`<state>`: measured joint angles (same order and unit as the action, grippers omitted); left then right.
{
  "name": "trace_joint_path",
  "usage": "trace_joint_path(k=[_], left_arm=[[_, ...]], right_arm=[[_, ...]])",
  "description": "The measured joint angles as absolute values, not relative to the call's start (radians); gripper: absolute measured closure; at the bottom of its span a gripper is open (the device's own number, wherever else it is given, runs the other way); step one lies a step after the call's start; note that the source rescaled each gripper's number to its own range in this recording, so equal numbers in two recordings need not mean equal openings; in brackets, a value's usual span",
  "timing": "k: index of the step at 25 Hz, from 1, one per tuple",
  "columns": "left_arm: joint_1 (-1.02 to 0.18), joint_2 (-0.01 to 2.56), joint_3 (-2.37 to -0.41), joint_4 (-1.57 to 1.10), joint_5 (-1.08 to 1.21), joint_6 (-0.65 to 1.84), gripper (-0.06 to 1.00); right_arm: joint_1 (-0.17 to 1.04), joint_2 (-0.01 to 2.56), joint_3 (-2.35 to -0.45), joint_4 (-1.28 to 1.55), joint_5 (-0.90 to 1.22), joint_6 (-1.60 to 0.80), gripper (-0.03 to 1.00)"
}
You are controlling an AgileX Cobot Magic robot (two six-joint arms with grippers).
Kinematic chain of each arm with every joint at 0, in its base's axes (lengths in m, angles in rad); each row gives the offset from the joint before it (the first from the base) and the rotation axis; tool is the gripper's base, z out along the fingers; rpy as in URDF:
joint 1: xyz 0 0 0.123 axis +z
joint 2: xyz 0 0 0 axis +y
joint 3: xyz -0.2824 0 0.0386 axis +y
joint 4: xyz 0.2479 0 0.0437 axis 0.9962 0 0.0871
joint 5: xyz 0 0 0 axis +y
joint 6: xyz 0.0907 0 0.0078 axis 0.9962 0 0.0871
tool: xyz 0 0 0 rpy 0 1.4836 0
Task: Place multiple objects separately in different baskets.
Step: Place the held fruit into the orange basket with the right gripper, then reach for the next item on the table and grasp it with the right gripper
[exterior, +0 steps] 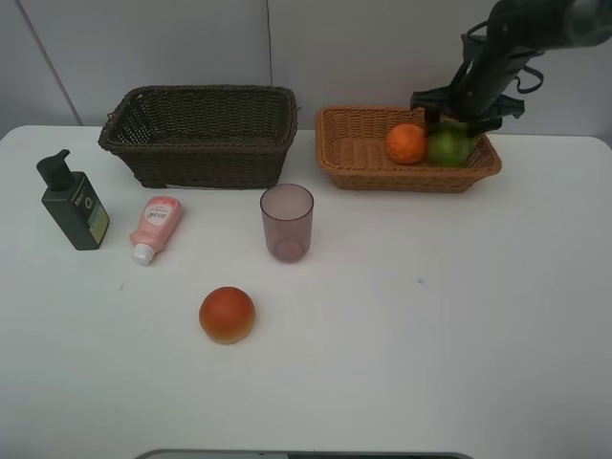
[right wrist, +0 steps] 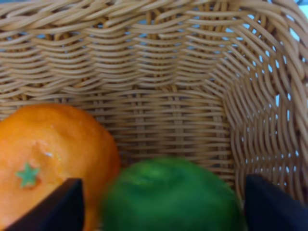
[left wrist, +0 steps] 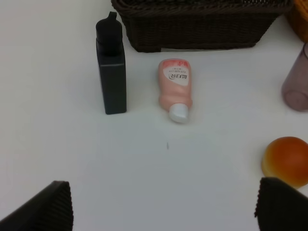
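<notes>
Overhead faces table (exterior: 430,335); right wrist close inside tan basket (right wrist: 192,72).

Tan wicker basket (exterior: 349,153), translucent plastic cup (exterior: 287,222)

Two baskets (exterior: 201,158) (exterior: 402,180), three fruits (exterior: 406,143) (exterior: 449,146) (exterior: 227,315), one bottle (exterior: 75,206), one tube (exterior: 156,225), one cup (exterior: 287,222)

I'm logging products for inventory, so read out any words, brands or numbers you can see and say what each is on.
Pink tube: printed characters on a white label, too blurred to read.
Dark green pump bottle: yellow-green label, print too small to read.
No other writing is visible.
</notes>
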<state>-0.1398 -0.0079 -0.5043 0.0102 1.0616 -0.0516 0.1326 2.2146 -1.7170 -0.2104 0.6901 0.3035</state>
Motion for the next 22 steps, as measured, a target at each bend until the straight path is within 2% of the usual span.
trace_joint_path(k=[3,12,17,22], left_arm=[[-0.14,-0.008,-0.504,0.01,1.062,-0.052,-0.04],[-0.14,-0.008,-0.504,0.01,1.062,-0.052,-0.04],[-0.14,-0.008,-0.504,0.01,1.062,-0.052,-0.04],[-0.14,-0.008,-0.504,0.01,1.062,-0.052,-0.04]], right_arm=[[0.133,2.215,-1.717,-0.21,0.691,0.303,0.42],[0.145,2.145,-1.717,-0.19,0.753,0.303,0.36],[0.203,2.082,-1.714,-0.19,0.88,0.303,0.05],[0.285,1.956,-1.617,-0.19,0.909,0.303,-0.03]])
